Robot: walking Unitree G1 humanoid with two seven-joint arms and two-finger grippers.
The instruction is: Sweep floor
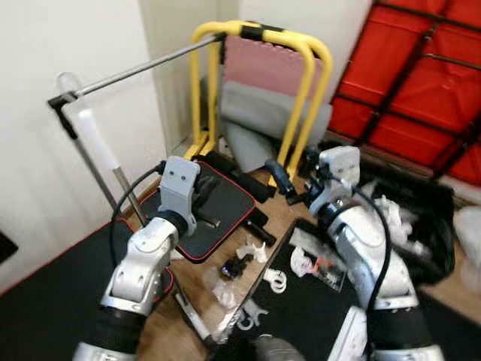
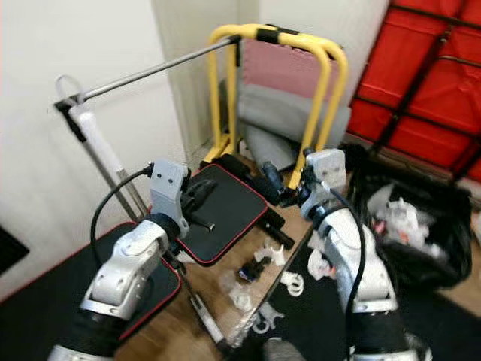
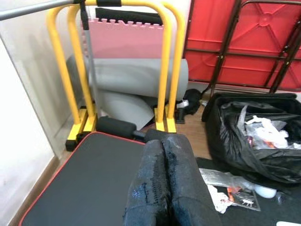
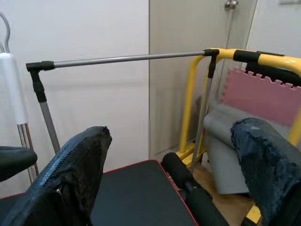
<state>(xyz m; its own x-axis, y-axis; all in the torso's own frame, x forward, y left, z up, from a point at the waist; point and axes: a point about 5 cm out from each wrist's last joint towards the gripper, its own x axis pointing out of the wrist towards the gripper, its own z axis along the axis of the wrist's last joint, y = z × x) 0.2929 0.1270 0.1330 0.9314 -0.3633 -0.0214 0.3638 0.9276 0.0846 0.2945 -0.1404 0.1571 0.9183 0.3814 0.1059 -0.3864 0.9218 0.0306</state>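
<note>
Indoors, by a white wall w/ a grey clothes rail [image 1: 143,68] leaning across it, a white-handled pole [image 1: 94,143] stands upright at far left; whether it is the broom, the frames don't show. The left gripper [image 1: 201,197] hovers over a black mat w/ red edging [image 1: 225,207], its two padded fingers [image 3: 167,183] pressed together, holding nothing. Scraps of clear plastic and white litter [image 1: 244,259] lie on the wood floor [image 1: 282,210] between that mat and a second black mat [image 1: 301,308] nearer the robot. Behind, a yellow tubular frame [image 1: 301,83] stands in the corner, pink and grey foam pads [image 1: 263,90] propped inside it. The right gripper [image 1: 289,184] is raised near the frame's base, fingers [image 4: 77,174] spread wide, empty. At far right, an open black bag [image 2: 421,226] holds crumpled white plastic, below red folded panels [image 1: 421,68] against the wall.
</note>
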